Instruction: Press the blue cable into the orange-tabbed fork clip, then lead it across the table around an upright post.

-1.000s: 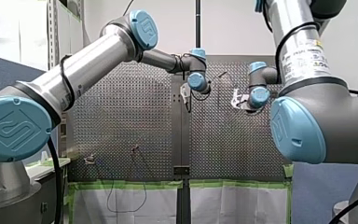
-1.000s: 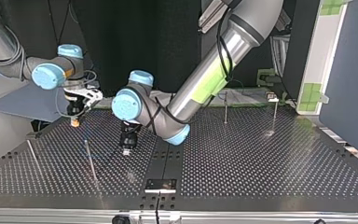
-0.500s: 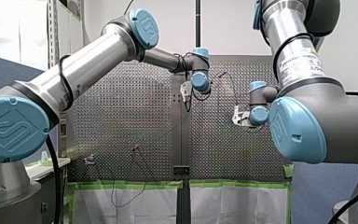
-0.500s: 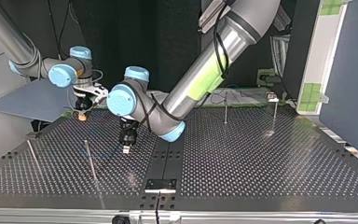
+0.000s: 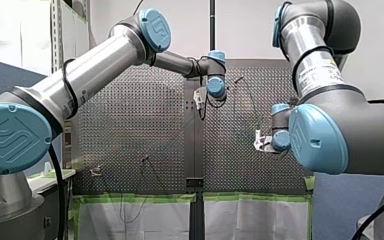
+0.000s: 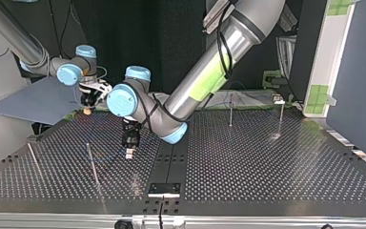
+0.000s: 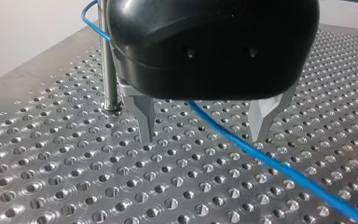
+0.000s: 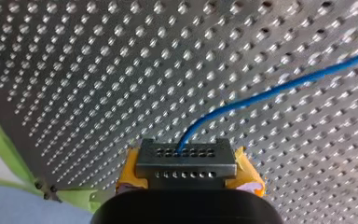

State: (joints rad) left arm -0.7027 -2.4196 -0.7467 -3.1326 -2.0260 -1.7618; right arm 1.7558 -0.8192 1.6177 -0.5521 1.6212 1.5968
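Two left fingers (image 7: 143, 116) apart, blue cable (image 7: 242, 148) between

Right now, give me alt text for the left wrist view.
My left gripper points its two metal fingers, open, down at the perforated table, with the blue cable running between them. An upright post stands beside the gripper.

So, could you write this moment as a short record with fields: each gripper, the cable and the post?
left gripper: open, metal fingers low over the perforated table, gripping nothing
right gripper: shut on the blue cable, yellow pads showing
blue cable: runs between the left gripper's fingers, not gripped there
upright post: stands beside one finger of the left gripper; the cable bends near it
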